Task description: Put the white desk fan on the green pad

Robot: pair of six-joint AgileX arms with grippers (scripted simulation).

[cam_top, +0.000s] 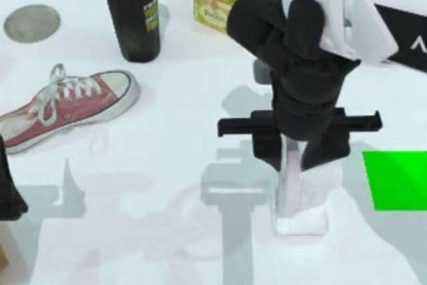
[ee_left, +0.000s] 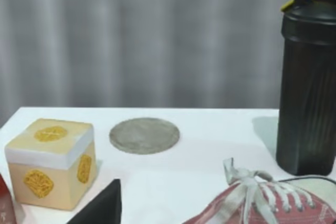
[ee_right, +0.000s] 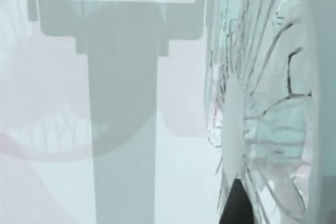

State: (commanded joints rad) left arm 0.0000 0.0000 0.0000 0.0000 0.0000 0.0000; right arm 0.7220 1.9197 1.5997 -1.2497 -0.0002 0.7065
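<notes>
Your right gripper (cam_top: 294, 158) stands directly over the fan (cam_top: 300, 195), its two dark fingers (cam_top: 270, 155) reaching down either side of the upright grille; from above they straddle the disc, but whether they press it or stand just clear of it you cannot tell, and the right wrist view shows only the grille close up with one dark fingertip at its edge. The fan rests upright on the table (cam_top: 167, 165), to the left of the pad (cam_top: 397, 179) and apart from it. The chief risk, as judged here: the grille is thin and the base blocky, so a pinch on the disc alone may let the fan swing or slip in the lift, or tip over on release. A low carry could also drag the base onto the pad's edge. Nothing lies between fan and pad. Further left of the fan, and well apart, sit the shoe (cam_top: 63, 108), the bottle (cam_top: 131, 11), the green box (cam_top: 217, 1) and the grey disc (cam_top: 31, 23); none obstructs. Your left gripper (cam_top: 10, 195) is parked far left of the fan, fingers not readable.
</notes>
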